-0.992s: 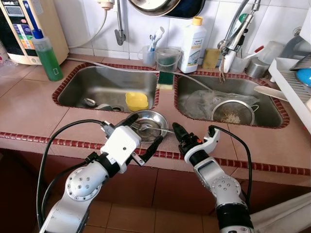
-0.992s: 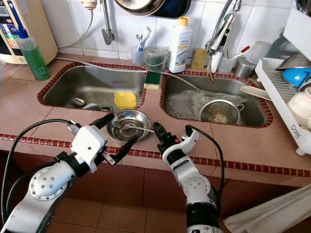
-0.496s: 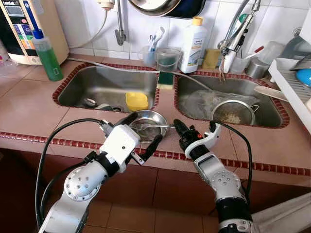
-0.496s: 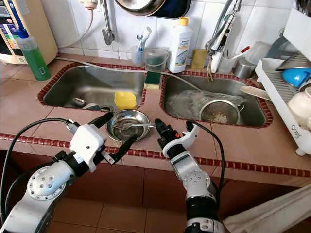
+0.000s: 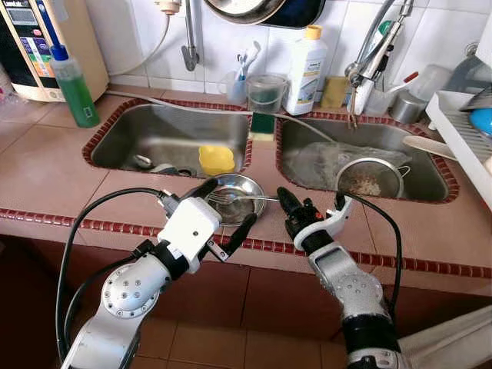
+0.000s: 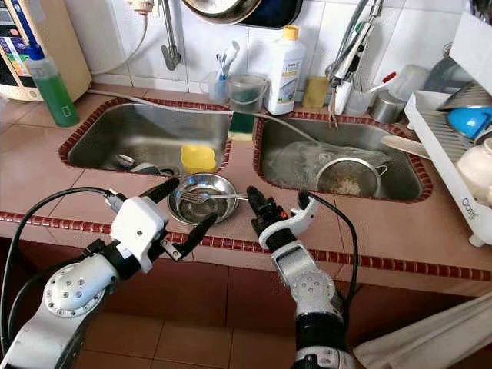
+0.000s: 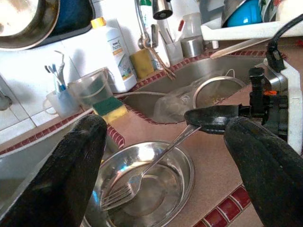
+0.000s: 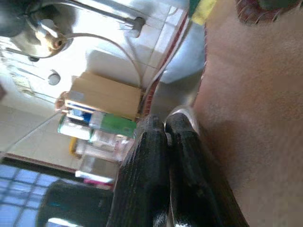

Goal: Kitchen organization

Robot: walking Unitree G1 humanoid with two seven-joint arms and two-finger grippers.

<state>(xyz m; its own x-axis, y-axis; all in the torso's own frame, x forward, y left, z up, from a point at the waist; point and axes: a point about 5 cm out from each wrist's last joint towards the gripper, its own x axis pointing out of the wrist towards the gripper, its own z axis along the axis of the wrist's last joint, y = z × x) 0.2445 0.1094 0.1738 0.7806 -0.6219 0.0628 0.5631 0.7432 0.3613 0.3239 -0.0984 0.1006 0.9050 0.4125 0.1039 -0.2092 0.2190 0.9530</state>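
Note:
A shallow steel bowl [image 5: 244,185] sits on the brown tiled counter, in front of the two sinks. A fork [image 5: 231,197] rests with its tines in the bowl, its handle reaching right and a little off the rim. My right gripper [image 5: 283,197] is shut on the end of that handle; the left wrist view shows its black tip [image 7: 210,117] pinching the fork [image 7: 142,175]. My left gripper [image 5: 224,209] is open just in front of the bowl [image 7: 185,163], one finger at each side, touching nothing.
The left sink [image 5: 165,131] holds a yellow cup [image 5: 216,160] and some cutlery; the right sink [image 5: 430,165] holds a strainer [image 5: 367,178]. A green soap bottle [image 5: 75,84], a sponge [image 5: 261,125] and a white bottle [image 5: 305,71] stand behind. A dish rack [image 5: 461,131] stands at right.
My right gripper has shifted slightly right and forward with the fork handle, and the fork has slid and lifted a little in the bowl. The left arm has stayed put.

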